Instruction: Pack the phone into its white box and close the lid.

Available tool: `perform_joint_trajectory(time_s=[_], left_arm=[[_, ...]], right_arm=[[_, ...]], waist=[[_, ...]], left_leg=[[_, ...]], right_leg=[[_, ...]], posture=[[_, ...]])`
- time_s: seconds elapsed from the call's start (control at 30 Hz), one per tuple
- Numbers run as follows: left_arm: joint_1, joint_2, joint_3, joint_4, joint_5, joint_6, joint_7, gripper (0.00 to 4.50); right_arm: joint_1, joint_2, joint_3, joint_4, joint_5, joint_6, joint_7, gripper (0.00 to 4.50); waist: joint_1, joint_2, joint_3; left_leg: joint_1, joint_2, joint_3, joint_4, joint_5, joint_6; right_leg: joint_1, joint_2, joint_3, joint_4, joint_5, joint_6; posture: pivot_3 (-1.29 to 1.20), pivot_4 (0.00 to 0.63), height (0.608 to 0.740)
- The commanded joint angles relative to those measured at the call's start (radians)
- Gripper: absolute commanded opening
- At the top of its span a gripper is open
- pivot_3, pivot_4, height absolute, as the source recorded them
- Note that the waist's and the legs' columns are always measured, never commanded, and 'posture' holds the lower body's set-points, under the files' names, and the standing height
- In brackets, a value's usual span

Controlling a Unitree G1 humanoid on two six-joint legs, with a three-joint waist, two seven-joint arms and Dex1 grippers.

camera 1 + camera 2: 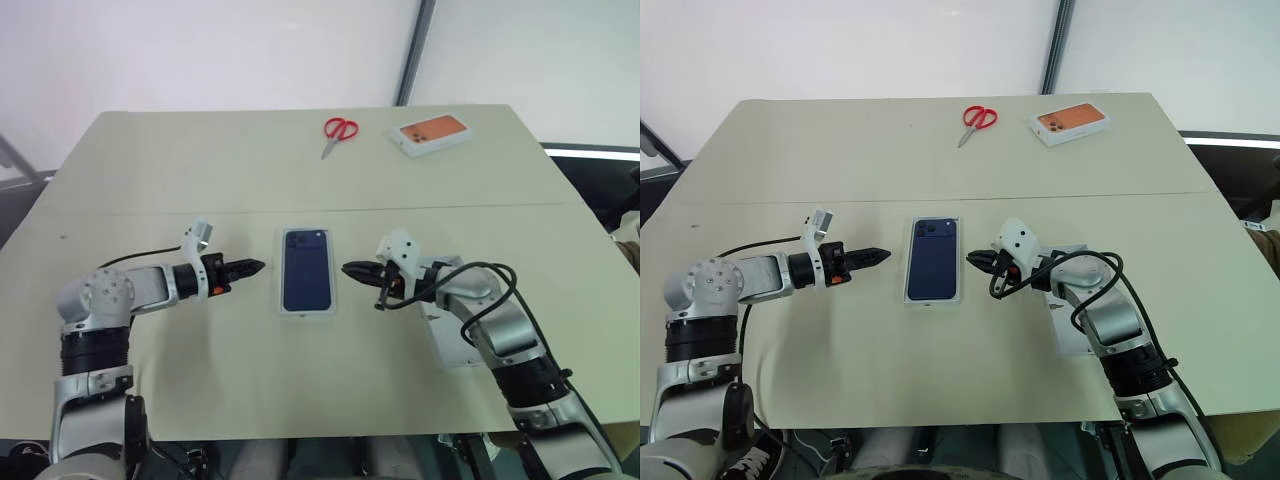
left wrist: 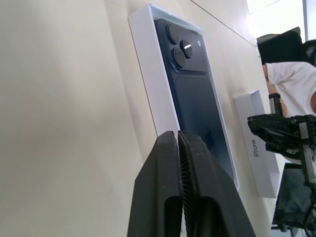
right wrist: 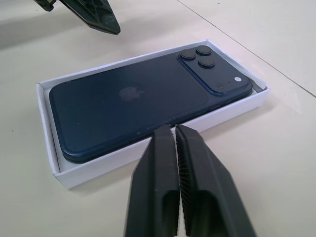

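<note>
Phone (image 1: 306,268) lies in the white box (image 3: 47,131) mid-surface; our left pincer (image 1: 252,267) and right pincer (image 1: 352,269) flank it, both pressed together, empty. Next: fetch lid (image 2: 256,143) beside right arm.

The phone (image 3: 143,103) lies back up inside the white box (image 3: 47,133), its camera bump (image 3: 213,69) at the far end. The box rests flat on the beige table (image 3: 276,163). The right gripper (image 3: 175,136) hovers just beside the box's near long wall, fingers pressed together. The left gripper (image 3: 91,15) hangs beyond the box's left side, apart from it.
</note>
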Motion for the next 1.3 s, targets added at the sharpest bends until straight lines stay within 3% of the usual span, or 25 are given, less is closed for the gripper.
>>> perform_joint_trajectory(time_s=[0.03,0.2,0.43,0.67,0.93,1.3], left_arm=[[0.009,0.015,-0.056,-0.018,0.055,-0.073,-0.033,0.00],[0.036,-0.019,-0.173,-0.048,0.140,-0.150,-0.039,0.00],[0.111,-0.002,-0.366,-0.121,0.330,-0.451,-0.141,0.00],[0.155,-0.090,-0.366,-0.076,0.378,-0.555,-0.147,0.00],[0.148,-0.190,-0.414,-0.093,0.383,-0.527,-0.163,0.00],[0.128,-0.226,-0.491,-0.140,0.361,-0.452,-0.270,0.00]], right_arm=[[-0.020,-0.011,0.013,0.015,-0.050,-0.039,-0.021,0.05],[-0.031,0.024,0.090,0.070,-0.155,-0.033,-0.088,0.05],[-0.044,0.083,0.081,0.069,-0.148,-0.024,-0.108,0.05],[-0.031,0.077,0.061,0.035,-0.123,0.003,-0.090,0.05],[0.082,-0.019,-0.009,-0.138,-0.044,0.110,-0.027,0.05],[0.208,-0.157,-0.113,-0.230,-0.022,0.142,-0.039,0.05]], waist=[[-0.001,0.000,0.000],[-0.003,0.000,0.000],[0.003,0.001,0.000],[0.009,0.001,-0.001],[0.030,0.003,-0.001],[0.026,0.002,-0.001]], left_leg=[[0.000,0.000,0.000,-0.001,0.000,0.000],[0.000,0.000,0.001,-0.001,0.000,0.000],[0.001,0.000,0.001,-0.001,0.000,0.000],[0.004,0.000,-0.002,-0.001,0.000,0.000],[0.004,-0.001,-0.002,0.000,-0.001,0.002],[0.004,-0.001,-0.002,0.003,-0.003,0.005]], right_leg=[[0.000,0.000,0.000,0.000,0.000,0.000],[-0.001,0.000,0.000,0.000,0.000,0.000],[0.000,0.000,0.000,0.000,0.000,0.000],[0.006,-0.001,-0.002,-0.002,0.000,0.000],[0.008,-0.001,-0.003,-0.006,0.000,0.000],[0.010,-0.002,-0.003,-0.007,0.000,0.000]], posture=[[0.00,0.150,0.740],[0.00,0.150,0.740],[0.00,0.150,0.740],[0.00,0.150,0.740],[0.00,0.150,0.740],[0.00,0.150,0.740]])
